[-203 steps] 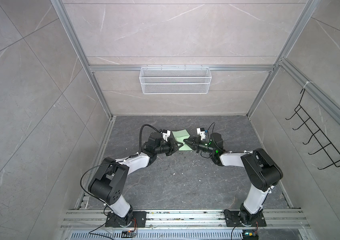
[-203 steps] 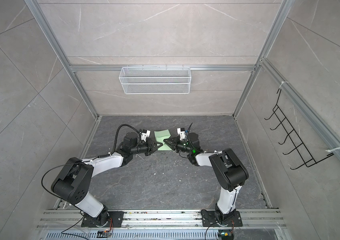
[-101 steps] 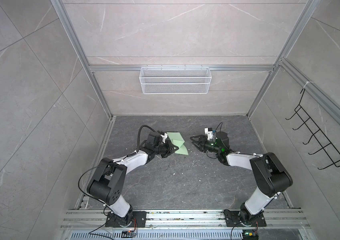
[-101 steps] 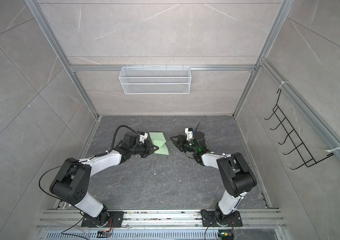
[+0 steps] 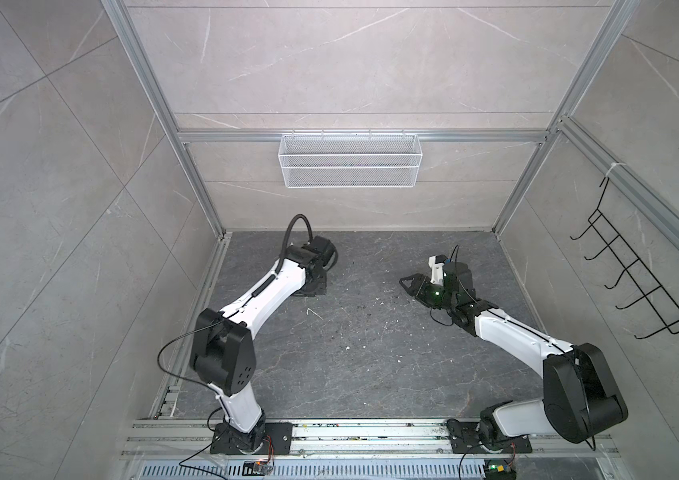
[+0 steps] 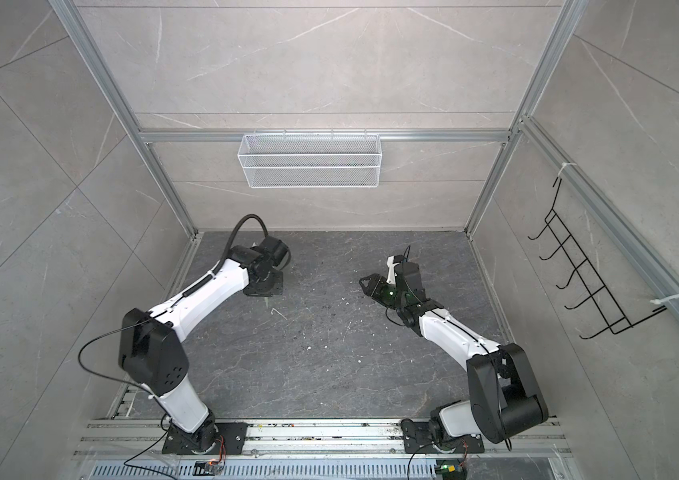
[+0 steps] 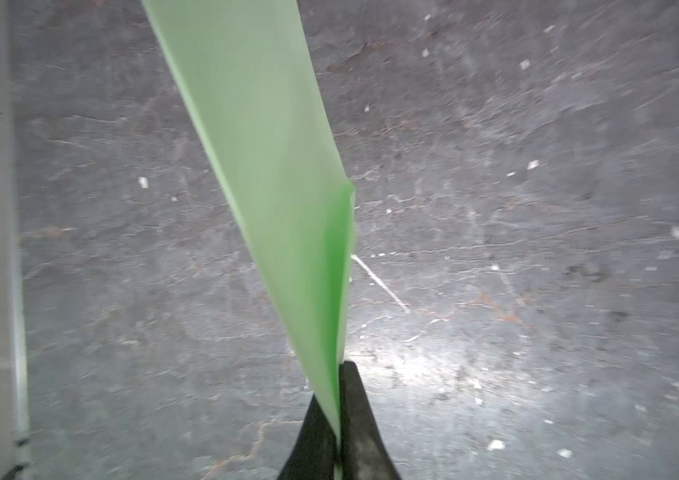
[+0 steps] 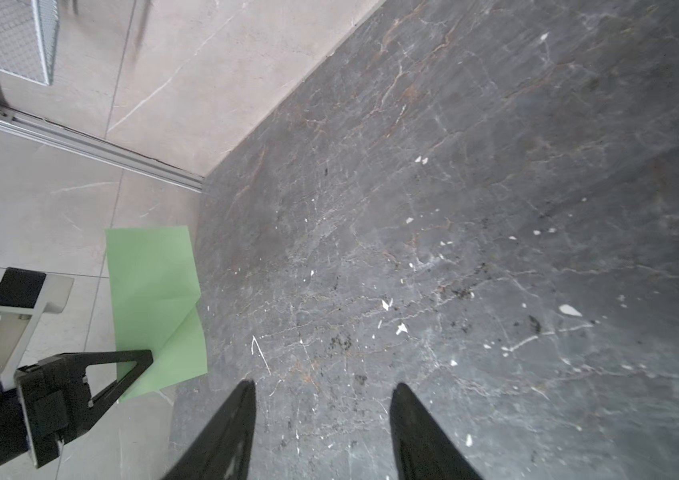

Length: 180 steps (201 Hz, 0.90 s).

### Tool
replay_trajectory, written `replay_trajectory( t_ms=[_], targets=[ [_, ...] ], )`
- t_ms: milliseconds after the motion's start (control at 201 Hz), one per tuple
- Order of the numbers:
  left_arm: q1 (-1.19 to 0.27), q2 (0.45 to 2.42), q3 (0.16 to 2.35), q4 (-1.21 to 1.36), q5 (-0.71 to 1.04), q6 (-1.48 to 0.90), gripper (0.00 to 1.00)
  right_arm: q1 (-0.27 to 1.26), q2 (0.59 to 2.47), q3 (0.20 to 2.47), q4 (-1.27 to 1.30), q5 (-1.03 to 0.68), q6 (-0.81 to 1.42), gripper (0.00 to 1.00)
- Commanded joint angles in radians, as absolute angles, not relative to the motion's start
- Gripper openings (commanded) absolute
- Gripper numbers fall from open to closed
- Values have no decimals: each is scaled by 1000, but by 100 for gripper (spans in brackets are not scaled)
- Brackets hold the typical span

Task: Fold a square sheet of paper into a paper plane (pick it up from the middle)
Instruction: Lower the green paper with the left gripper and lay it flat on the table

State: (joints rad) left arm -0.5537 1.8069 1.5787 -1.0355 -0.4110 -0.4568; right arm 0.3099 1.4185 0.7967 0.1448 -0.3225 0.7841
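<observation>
The square sheet of paper [image 7: 271, 166] is pale green and folded, with a diagonal crease [image 8: 179, 316]. My left gripper [image 7: 339, 399] is shut on its near edge, and the sheet reaches from the jaws toward the back wall. In the right wrist view that left gripper [image 8: 144, 359] holds the sheet [image 8: 150, 282] in front of the left wall. In both top views the left wrist [image 5: 312, 266] points down and hides the paper. My right gripper [image 8: 323, 390] is open over bare floor, apart from the paper, and shows in both top views [image 5: 405, 282] [image 6: 364, 282]. No paper plane is in view.
A white wire basket [image 5: 350, 166] hangs on the back wall. A black hook rack [image 5: 641, 286] is on the right wall. Small white scraps [image 5: 314, 312] lie on the dark stone floor [image 5: 371, 365]. The left wall rail [image 5: 208, 286] runs close to the left arm.
My right gripper has opened, let go of the paper and drawn back to the right. The left gripper has carried the paper left and turned downward, so the sheet no longer shows from above.
</observation>
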Motion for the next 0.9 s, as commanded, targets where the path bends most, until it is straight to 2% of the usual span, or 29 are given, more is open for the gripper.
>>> replay_trajectory(
  t_ms=[0, 174, 304, 433, 617, 776, 891],
  targets=[
    [-628, 1954, 1659, -1227, -604, -429, 9, 311, 1391, 794, 89, -278, 747, 55],
    [-696, 2131, 1777, -1200, -504, -459, 14, 310, 1360, 763, 83, -250, 754, 55],
    [-709, 2146, 1771, -1090, -335, -477, 27, 308, 1357, 748, 84, -233, 766, 56],
    [-701, 2083, 1718, -972, -198, -467, 43, 310, 1375, 744, 91, -239, 764, 57],
    [-614, 1925, 1548, -753, 71, -494, 58, 322, 1442, 778, 102, -300, 753, 58],
    [-494, 1770, 1345, -560, 193, -555, 72, 448, 1564, 861, 106, -316, 751, 57],
    [-387, 1668, 1208, -467, 213, -599, 77, 559, 1683, 956, 121, -322, 759, 56]
  ],
)
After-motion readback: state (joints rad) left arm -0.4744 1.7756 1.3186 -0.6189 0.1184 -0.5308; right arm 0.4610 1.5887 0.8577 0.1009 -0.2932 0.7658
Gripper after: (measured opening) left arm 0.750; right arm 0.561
